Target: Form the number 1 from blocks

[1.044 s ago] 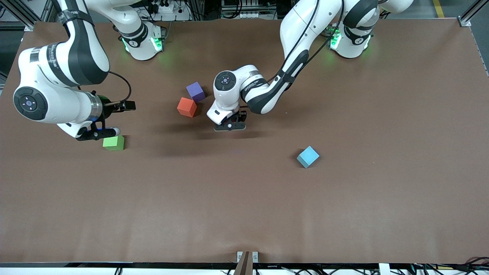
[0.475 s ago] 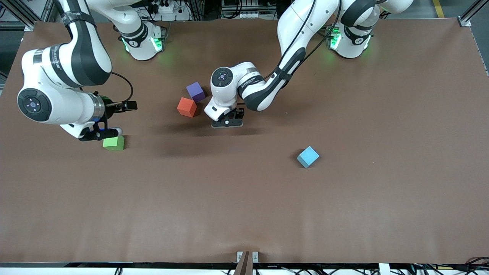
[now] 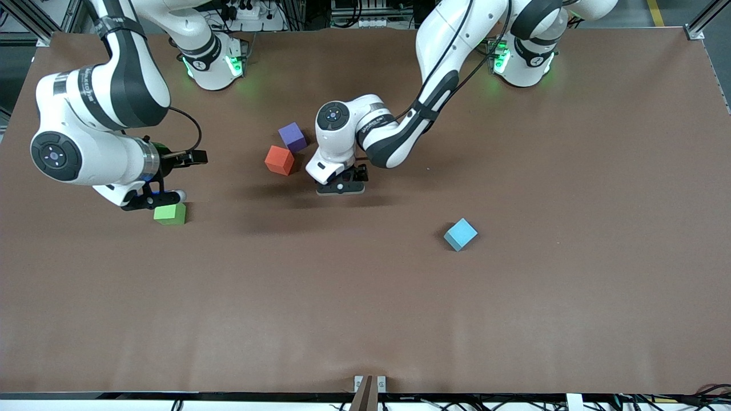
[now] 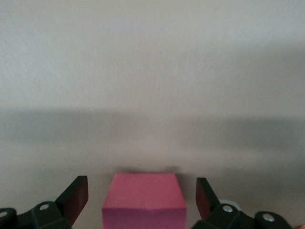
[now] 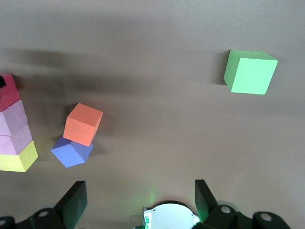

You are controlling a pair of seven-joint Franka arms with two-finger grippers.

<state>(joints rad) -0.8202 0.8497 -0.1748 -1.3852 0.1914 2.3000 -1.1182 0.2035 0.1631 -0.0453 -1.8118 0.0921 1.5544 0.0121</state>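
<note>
sitting between left claw (image 4: 142, 202) fingers: red block (image 4: 144, 199)

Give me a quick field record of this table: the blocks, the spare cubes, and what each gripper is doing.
left gripper: open, straddling a pink block, not gripping
row of blocks: red, pink, pink, yellow, touching in a line
light blue block: alone, nearer the front camera
orange cube: touching purple cube
right gripper: open, above the table near the green cube

Your front view hides the block row under the left arm (image 3: 365, 134). In the right wrist view, the red block (image 5: 8, 93) is cut off at the edge.
</note>
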